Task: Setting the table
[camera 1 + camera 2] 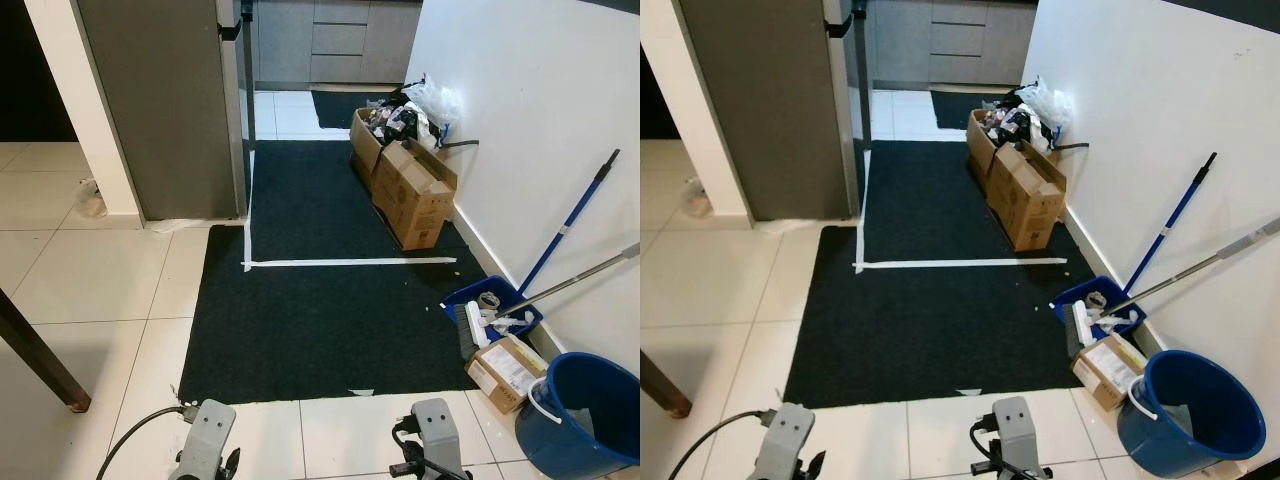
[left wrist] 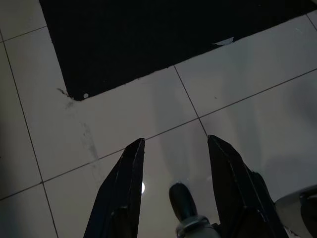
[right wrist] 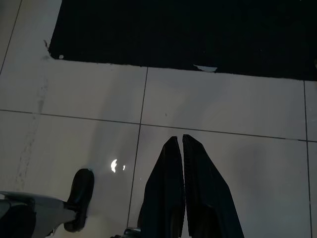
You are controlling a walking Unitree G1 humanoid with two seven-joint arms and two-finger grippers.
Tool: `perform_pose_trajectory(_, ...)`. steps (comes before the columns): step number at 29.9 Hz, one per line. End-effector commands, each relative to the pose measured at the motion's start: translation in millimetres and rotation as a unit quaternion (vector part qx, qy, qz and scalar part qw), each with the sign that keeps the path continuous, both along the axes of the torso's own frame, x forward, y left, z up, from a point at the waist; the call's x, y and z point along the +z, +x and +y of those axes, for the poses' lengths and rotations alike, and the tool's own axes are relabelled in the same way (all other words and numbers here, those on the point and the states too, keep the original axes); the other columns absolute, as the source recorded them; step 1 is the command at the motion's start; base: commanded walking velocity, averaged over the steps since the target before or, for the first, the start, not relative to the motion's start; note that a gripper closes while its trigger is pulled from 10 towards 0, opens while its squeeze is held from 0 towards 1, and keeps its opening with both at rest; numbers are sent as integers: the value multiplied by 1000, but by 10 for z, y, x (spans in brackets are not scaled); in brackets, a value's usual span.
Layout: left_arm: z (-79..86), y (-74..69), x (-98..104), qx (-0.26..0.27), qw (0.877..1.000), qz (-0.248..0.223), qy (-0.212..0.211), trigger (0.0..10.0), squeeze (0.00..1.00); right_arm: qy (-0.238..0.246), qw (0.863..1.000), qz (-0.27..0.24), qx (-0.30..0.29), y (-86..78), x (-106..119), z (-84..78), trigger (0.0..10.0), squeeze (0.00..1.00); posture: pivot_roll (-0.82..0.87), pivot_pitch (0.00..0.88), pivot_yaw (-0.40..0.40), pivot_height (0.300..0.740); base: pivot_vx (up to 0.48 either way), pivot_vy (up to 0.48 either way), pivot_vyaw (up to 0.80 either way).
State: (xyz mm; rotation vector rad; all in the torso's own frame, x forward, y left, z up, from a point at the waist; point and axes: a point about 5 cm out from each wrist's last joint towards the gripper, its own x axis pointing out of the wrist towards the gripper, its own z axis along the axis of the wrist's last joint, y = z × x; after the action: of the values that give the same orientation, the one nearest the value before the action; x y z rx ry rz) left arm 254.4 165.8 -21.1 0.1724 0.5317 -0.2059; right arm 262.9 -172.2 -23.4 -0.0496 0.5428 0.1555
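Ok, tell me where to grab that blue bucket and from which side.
Grip the blue bucket by its white handle, which hangs over the rim facing the carpet. Come from above on that side; the wall and leaning mop pole crowd the far side.

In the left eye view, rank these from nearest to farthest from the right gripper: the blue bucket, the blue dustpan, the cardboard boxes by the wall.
From the right gripper:
1. Blue bucket, on the floor to its right.
2. Blue dustpan, ahead, against the right wall.
3. Cardboard boxes, farther along that wall, on the black mat.

Boxes [image 1: 410, 180] on mat [image 1: 320, 300], right.
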Motion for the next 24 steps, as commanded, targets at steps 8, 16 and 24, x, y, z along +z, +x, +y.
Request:
perform_pose_trajectory(8, -14, -58, -60, -1, 1000, 16, -2, 10000, 0, -4, 1000, 3, 6, -32, -21, -18, 10000, 0, 9, 79, 41, 740, 0, 0, 300)
perform_pose_trajectory(16, -20, -54, -58, -3, 1000, 15, 0, 10000, 0, -6, 1000, 4, 12, -31, -21, -6, 10000, 0, 8, 75, 38, 740, 0, 0, 798)
perform_pose_trajectory(24, -20, -53, -59, -5, 1000, 15, 1, 10000, 0, -5, 1000, 3, 12, -32, -22, -4, 10000, 0, 7, 74, 42, 740, 0, 0, 794)
